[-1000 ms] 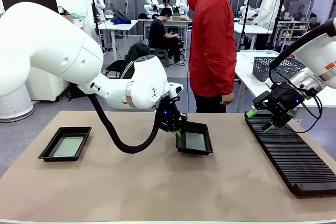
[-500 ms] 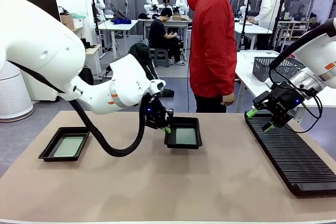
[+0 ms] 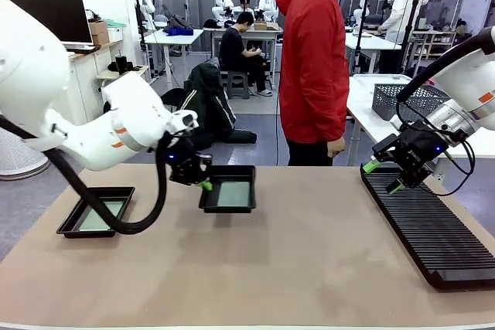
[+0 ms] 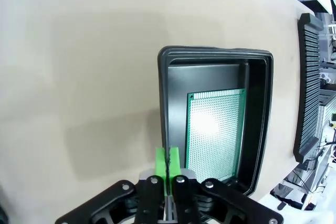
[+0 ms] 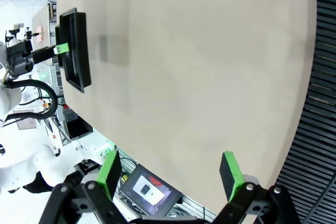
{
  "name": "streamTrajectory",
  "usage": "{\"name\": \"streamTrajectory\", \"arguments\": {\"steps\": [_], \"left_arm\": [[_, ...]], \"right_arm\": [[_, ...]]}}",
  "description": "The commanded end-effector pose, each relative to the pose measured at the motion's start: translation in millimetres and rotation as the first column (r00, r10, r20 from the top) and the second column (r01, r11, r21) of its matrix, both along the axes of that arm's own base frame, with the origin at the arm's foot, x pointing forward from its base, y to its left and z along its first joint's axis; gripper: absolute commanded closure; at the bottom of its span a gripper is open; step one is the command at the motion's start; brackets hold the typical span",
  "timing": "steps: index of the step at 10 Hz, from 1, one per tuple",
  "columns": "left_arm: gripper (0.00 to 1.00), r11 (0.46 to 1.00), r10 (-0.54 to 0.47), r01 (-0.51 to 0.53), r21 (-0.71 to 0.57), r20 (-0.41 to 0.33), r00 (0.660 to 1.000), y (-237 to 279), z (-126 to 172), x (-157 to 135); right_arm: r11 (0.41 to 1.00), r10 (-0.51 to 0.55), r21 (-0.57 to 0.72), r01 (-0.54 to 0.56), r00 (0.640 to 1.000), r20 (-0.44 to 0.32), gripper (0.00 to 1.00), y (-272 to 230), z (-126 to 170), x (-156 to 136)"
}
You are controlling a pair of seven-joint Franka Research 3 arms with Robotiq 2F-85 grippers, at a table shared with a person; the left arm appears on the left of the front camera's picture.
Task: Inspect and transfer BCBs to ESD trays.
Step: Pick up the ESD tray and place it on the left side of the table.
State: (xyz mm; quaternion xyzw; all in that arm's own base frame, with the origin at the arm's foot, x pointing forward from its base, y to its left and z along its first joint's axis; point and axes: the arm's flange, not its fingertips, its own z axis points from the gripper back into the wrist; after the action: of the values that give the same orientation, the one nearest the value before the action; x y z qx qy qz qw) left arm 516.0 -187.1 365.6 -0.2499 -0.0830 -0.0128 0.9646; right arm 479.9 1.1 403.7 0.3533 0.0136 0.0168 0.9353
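Observation:
My left gripper (image 3: 204, 185) (image 4: 167, 160) is shut on the rim of a black ESD tray (image 3: 229, 193) (image 4: 215, 124), which hangs just above the table. A pale green PCB (image 3: 233, 194) (image 4: 216, 129) lies flat on that tray's floor. A second black tray (image 3: 96, 212) rests on the table at the left with another green board (image 3: 97, 218) in it. My right gripper (image 3: 384, 175) (image 5: 170, 172) hovers open over the far end of the ribbed rack, nothing between its green pads (image 5: 229, 169).
A long black ribbed rack (image 3: 428, 226) (image 5: 321, 108) runs along the table's right side. A person in a red jacket (image 3: 313, 59) stands at the far edge. A grey mesh basket (image 3: 402, 100) sits on a white side table at the right.
My left arm has carried the held tray with its board leftward across the table, from right of centre to left of centre. The right arm has stayed still.

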Motion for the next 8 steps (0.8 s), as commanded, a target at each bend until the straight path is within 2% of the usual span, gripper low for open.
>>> {"name": "streamTrajectory", "arguments": {"steps": [1, 4, 8], "left_arm": [[0.97, 1.000, -0.015, 0.015, -0.020, -0.005, 1.000, 42.0, 1.2, -11.2], [0.97, 1.000, -0.008, 0.008, 0.002, -0.021, 1.000, 94.2, 2.2, -8.2], [0.97, 0.999, -0.014, 0.015, 0.040, -0.030, 0.999, 128.9, -10.8, -2.3]], "right_arm": [[1.000, -0.017, -0.003, 0.017, 1.000, -0.007, 0.00, 2.6, 2.0, -1.3], [1.000, -0.017, -0.003, 0.017, 1.000, -0.007, 0.00, 2.6, 2.0, -1.3], [1.000, -0.017, -0.003, 0.017, 1.000, -0.007, 0.00, 2.6, 2.0, -1.3]]}}
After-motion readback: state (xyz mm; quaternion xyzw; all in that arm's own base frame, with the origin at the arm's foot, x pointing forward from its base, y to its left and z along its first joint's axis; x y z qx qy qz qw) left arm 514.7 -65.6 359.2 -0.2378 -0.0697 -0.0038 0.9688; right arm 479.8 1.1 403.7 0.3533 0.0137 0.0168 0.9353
